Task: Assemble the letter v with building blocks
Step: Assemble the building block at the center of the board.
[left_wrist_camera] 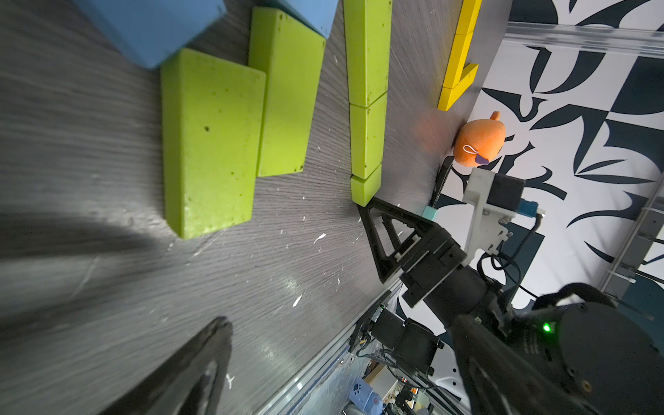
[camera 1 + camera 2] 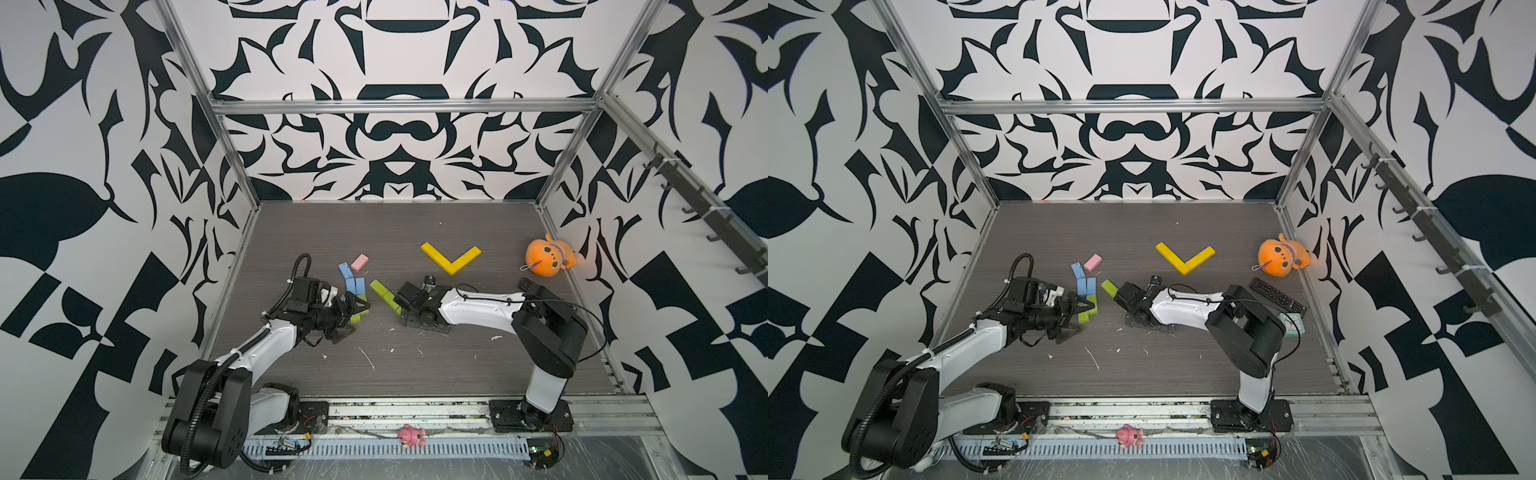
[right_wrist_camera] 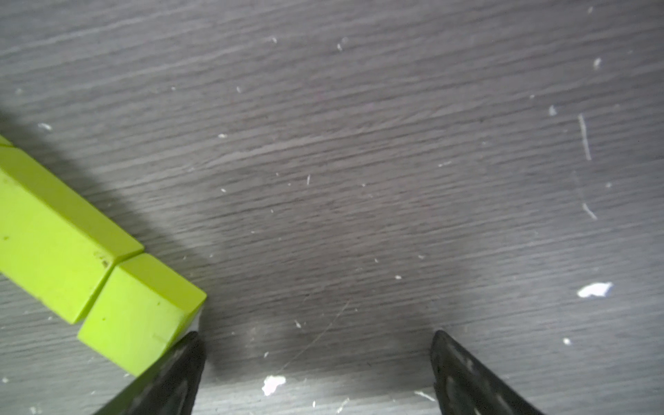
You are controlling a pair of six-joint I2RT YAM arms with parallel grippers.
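Yellow building blocks (image 2: pixel 451 259) (image 2: pixel 1185 259) lie in a V at mid-table. A slanted row of lime green blocks (image 2: pixel 384 294) (image 1: pixel 366 90) lies between the arms. Light blue blocks (image 2: pixel 351 279) and a pink one (image 2: pixel 360 262) lie left of it. My left gripper (image 2: pixel 351 318) (image 1: pixel 337 330) hovers open over two wide green blocks (image 1: pixel 212 143), holding nothing. My right gripper (image 2: pixel 402 316) (image 3: pixel 316 345) stands open at the near end of the green row. One of its fingertips (image 3: pixel 190 346) touches the small end block (image 3: pixel 140 312); bare table lies between the fingers.
An orange plush toy (image 2: pixel 546 255) (image 1: pixel 478 143) sits by the right wall. A black remote (image 2: pixel 1277 296) and a small teal box (image 2: pixel 1291 324) lie behind the right arm. A pink toy (image 2: pixel 411 435) rests on the front rail. White scraps dot the table.
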